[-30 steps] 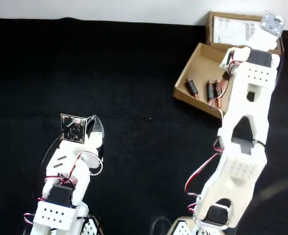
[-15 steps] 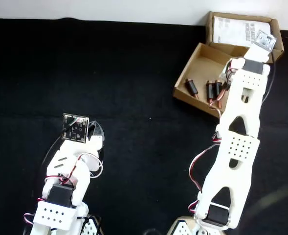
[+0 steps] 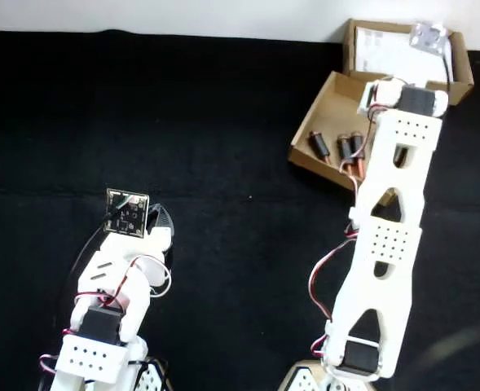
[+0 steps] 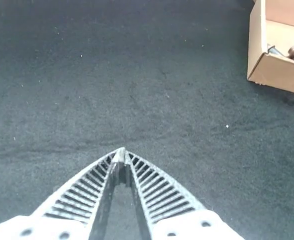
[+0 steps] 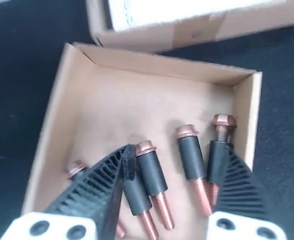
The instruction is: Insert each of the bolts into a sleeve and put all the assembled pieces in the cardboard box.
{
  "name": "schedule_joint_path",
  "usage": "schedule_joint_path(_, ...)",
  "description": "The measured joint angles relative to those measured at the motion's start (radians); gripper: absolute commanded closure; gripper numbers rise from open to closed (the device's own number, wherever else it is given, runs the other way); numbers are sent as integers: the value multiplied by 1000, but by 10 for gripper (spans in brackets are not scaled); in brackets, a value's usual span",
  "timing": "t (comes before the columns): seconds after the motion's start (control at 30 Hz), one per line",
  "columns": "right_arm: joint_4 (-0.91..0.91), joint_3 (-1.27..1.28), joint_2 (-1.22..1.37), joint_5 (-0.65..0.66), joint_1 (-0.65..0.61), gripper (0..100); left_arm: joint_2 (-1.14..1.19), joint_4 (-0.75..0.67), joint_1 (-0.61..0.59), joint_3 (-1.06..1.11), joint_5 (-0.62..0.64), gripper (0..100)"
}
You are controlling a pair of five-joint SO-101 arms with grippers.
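Since 1.0 s ago, the right arm has swung inward over the cardboard box [image 3: 337,98]. The right gripper [image 5: 176,155] stands wide and empty above the assembled pieces [image 5: 191,157] lying in the box. The left gripper [image 4: 121,157] is closed and empty over the table [image 3: 223,122]. Recommended: retract straight up, fingers wide, clear of the box wall.

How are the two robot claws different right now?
The left gripper is shut; the right gripper is open. The left gripper is over bare black cloth; the right gripper is over the cardboard box holding sleeved bolts. Both are ribbed and pointed.
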Motion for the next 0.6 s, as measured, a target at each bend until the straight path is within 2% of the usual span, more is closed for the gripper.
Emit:
schedule_joint_path(0.23,189,-49,-83,6,0,740,0,0,0,0,0,990)
schedule_joint_path(0.6,204,-52,-442,6,2,740,0,0,0,0,0,990)
